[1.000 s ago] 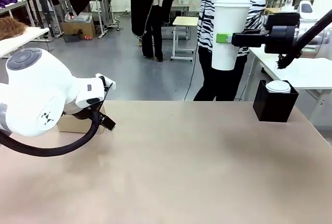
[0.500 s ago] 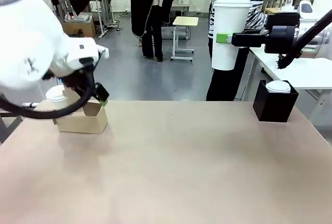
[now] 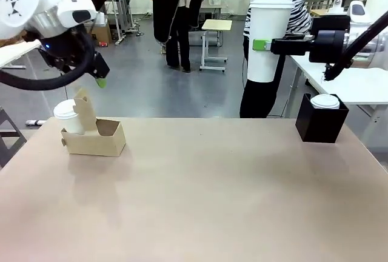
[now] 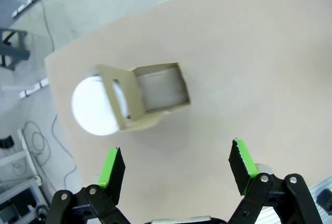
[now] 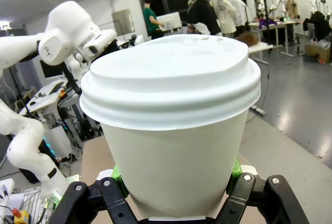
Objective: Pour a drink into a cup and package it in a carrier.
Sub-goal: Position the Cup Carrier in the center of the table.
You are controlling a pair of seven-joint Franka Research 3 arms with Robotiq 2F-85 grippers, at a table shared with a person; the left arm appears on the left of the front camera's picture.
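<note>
High near the bench's (image 3: 212,201) far right corner, the right hand (image 3: 262,45) pinches the cup (image 3: 267,19), which could slip crossing to the carrier (image 3: 97,144) under the spread left hand (image 4: 176,156).

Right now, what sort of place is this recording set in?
Probably a shared lab or workshop hall: a bare grey floor, a long white worktable and a small square-topped metal stool in the open space beyond.
</note>
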